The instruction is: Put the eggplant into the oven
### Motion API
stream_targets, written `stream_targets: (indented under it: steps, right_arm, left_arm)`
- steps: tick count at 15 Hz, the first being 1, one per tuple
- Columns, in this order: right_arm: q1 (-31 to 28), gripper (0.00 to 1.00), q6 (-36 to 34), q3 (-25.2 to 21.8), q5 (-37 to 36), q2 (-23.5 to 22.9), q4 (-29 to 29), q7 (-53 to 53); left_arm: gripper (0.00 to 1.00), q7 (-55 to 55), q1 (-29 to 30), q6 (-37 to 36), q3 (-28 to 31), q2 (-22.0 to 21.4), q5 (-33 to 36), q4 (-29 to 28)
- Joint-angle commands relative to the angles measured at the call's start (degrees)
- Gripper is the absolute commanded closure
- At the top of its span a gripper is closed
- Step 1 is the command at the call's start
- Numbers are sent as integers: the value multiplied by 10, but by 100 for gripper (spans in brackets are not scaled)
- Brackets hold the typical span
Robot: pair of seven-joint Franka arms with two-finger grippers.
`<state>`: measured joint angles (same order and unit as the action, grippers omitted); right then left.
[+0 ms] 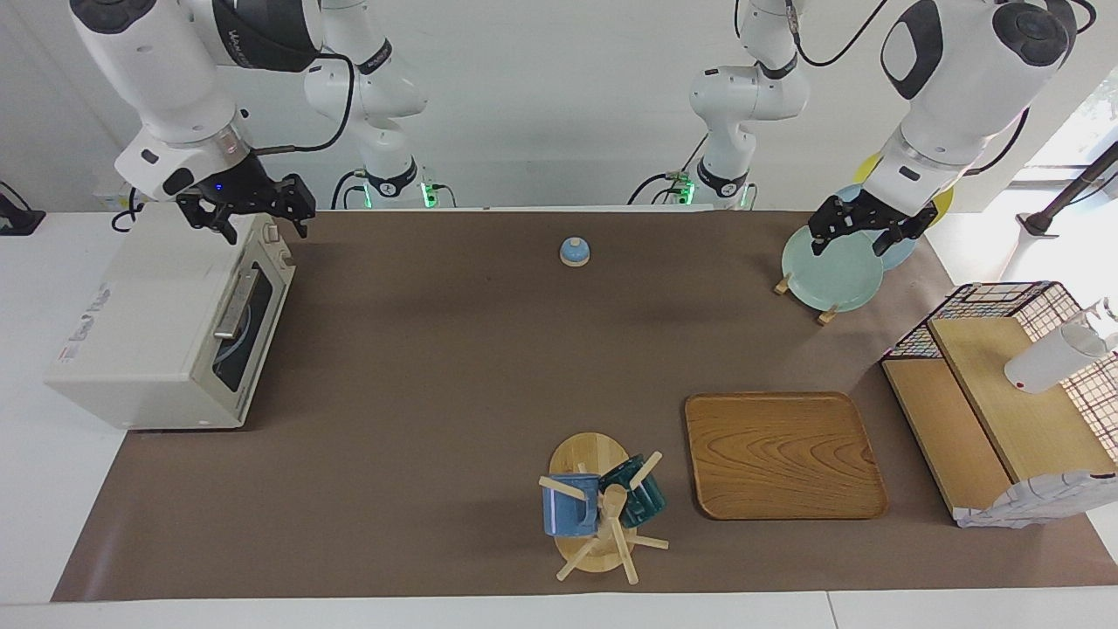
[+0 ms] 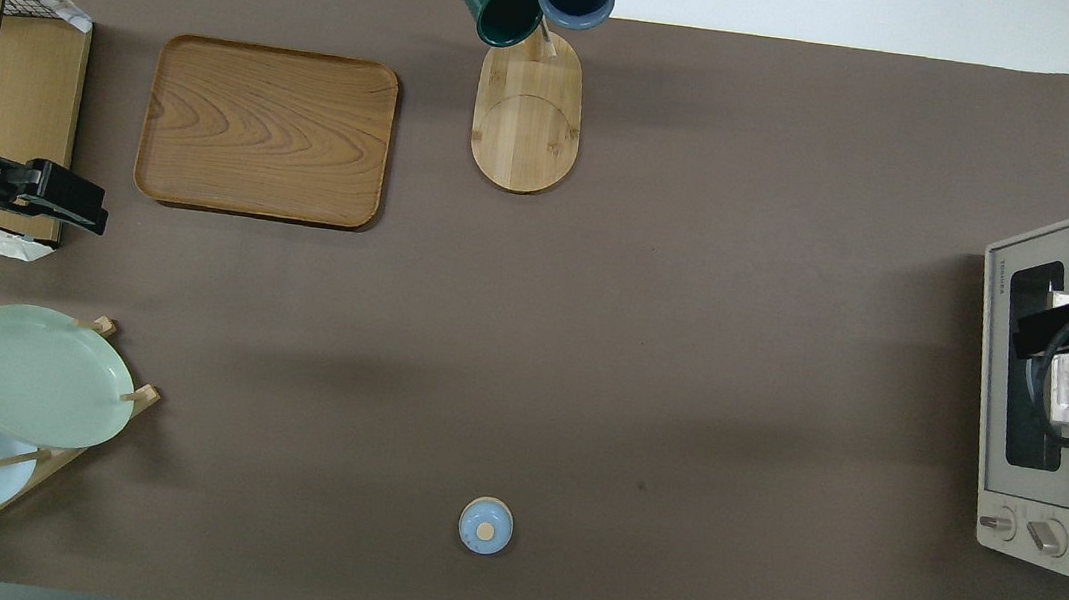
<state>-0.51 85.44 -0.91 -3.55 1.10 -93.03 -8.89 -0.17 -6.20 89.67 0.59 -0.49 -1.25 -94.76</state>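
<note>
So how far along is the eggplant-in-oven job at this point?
Done: cannot be confirmed. No eggplant shows on the table, and the oven door is shut, its dark glass hiding the inside. In hand: nothing; the right gripper hangs open over the oven, the left gripper open near the shelf. Left: possibly nothing, unverifiable.

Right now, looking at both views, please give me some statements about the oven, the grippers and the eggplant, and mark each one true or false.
1. The oven door is shut. True.
2. An eggplant lies on the tray. False: the tray is bare, and no eggplant shows in either view.
3. The right gripper is over the oven. True.
4. The left gripper holds a mug. False: it holds nothing and is near the shelf.
5. Both mugs hang on the mug stand. True.
</note>
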Motion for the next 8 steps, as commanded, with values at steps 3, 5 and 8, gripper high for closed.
stream_targets:
  steps: [3,5,8]
  right_arm:
    - [-5,0,-9,1,10,5,5,5]
    - [-6,0,-9,1,10,5,4,2]
    - [-6,0,-8,1,9,5,5,1]
  left_arm:
    - [0,3,1,5,1,-7,11,-4]
    - [0,4,1,5,1,-7,11,-4]
    - [0,3,1,5,1,-7,11,-4]
